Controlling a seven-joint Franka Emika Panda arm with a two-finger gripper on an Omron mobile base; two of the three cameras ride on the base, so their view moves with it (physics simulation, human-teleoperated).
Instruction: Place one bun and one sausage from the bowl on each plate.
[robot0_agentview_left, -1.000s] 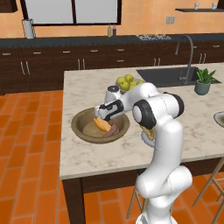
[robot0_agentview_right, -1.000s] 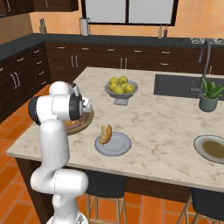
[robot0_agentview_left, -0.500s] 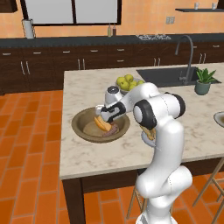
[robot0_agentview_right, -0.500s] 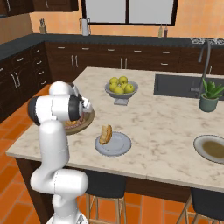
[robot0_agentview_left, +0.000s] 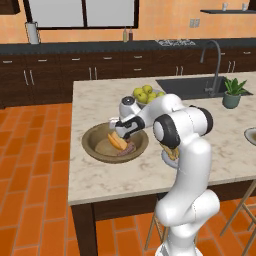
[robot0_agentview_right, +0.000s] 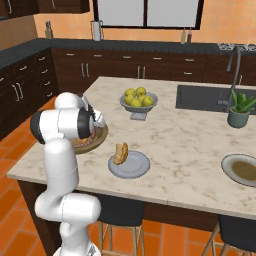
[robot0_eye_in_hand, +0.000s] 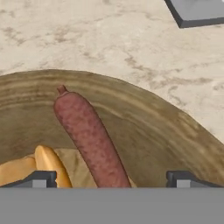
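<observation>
The wide brown wooden bowl sits on the island's left part, with a bun and a sausage inside. My gripper hangs open just above them. In the hand view the reddish sausage lies between the spread fingertips, with the bun to its left on the bowl's floor. A grey plate near the front edge carries one bun. A brown plate lies at the far right. The arm hides most of the bowl in the right base view.
A grey footed bowl of yellow-green apples stands behind the plates, mid-island. The sink with its tap and a potted plant are at the back right. A grey corner shows beyond the bowl's rim.
The hand has risen slightly over the bowl. The bowl and its food have shifted very slightly.
</observation>
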